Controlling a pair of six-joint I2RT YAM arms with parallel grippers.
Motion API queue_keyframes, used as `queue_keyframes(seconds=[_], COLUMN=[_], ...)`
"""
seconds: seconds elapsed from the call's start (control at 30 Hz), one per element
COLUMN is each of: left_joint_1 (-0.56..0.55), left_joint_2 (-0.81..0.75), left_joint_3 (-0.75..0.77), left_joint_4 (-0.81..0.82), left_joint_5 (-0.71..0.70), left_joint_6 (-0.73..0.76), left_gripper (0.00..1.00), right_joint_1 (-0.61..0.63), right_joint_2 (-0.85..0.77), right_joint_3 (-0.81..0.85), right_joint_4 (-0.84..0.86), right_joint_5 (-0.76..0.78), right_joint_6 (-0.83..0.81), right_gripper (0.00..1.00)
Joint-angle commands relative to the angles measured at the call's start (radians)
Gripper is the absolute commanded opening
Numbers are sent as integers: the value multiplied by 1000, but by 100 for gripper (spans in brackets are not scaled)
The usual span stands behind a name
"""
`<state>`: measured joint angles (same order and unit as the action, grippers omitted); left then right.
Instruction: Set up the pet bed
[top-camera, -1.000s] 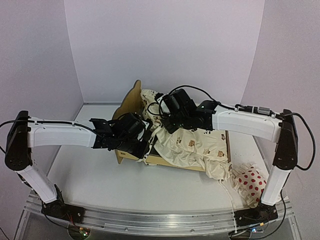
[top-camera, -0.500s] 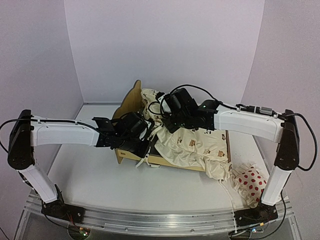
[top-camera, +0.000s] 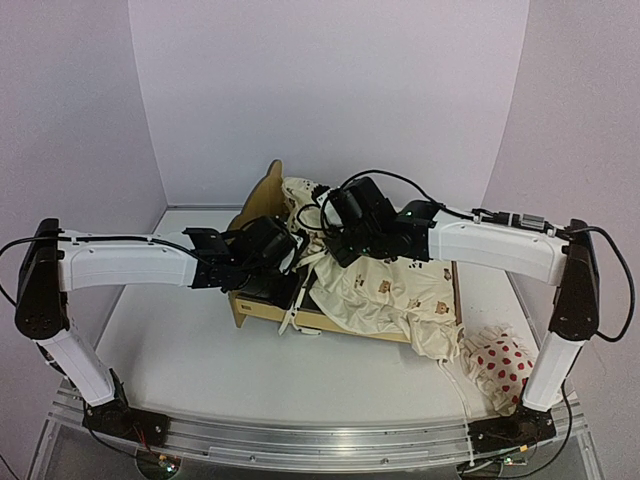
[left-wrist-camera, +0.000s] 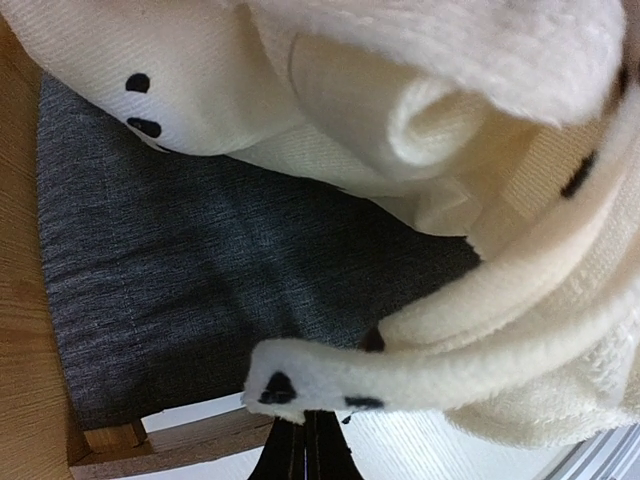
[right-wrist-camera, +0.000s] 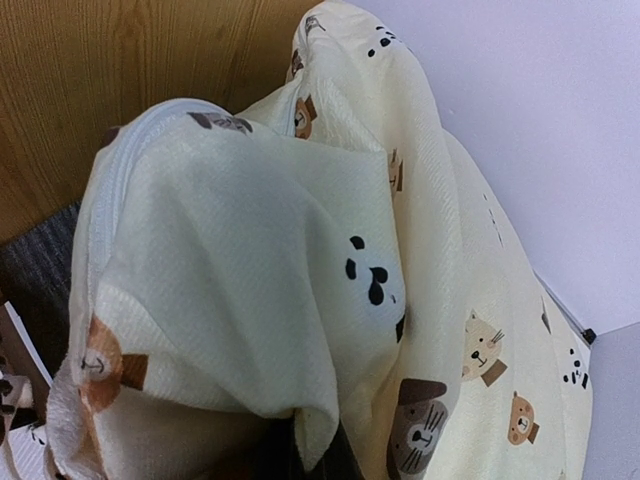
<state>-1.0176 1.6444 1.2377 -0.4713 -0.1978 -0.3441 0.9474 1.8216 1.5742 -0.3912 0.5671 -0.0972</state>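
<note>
Now your left end effector (left-wrist-camera: 305, 448) has clamped down: a second ago its jaws stood apart just off the near left corner of the pet bed (top-camera: 262, 200), and since then they have closed fully and the arm has eased a little further in over the frame. From the left wrist, the two fingers are pressed together with the end of a cushion (top-camera: 400, 290) tie lying right across their tips, so it looks like a pinch on that tie, though the fabric is thin and the contact itself is hidden. One tie (top-camera: 293, 318) hangs loose below it, over the front rail.

Your right end effector (top-camera: 325, 248) stays clenched on a raised fold of the same cushion, up near the scalloped headboard.

The pet bed sits mid-surface (top-camera: 180, 350) between the two arms, and its dark grey base (left-wrist-camera: 200, 300) is still bare at the left end. With a tie and a fold of the cushion apparently in hand, you are probably ready to spread it flat across that base. The dotted pillow (top-camera: 503, 365) waits by the right arm's base.
</note>
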Motion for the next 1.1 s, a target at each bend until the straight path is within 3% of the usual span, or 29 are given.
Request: queue_keyframes(seconds=[0.0,0.57,1.07], left_joint_1=[1,1,8], left_joint_2=[-27,-13,-84], left_joint_3=[23,366,244], left_joint_4=[15,-139,-148], left_joint_5=[-56,-302,-314], left_joint_6=[-5,129,56], left_gripper=[0,0,0], right_joint_1=[-15,-15,-15], right_joint_2=[-59,-78,-39], right_joint_3=[-5,12,16], right_joint_4=[-49,-57,-66], right_joint_5=[23,-73,-123], right_joint_6=[14,46,80], right_gripper=[0,0,0])
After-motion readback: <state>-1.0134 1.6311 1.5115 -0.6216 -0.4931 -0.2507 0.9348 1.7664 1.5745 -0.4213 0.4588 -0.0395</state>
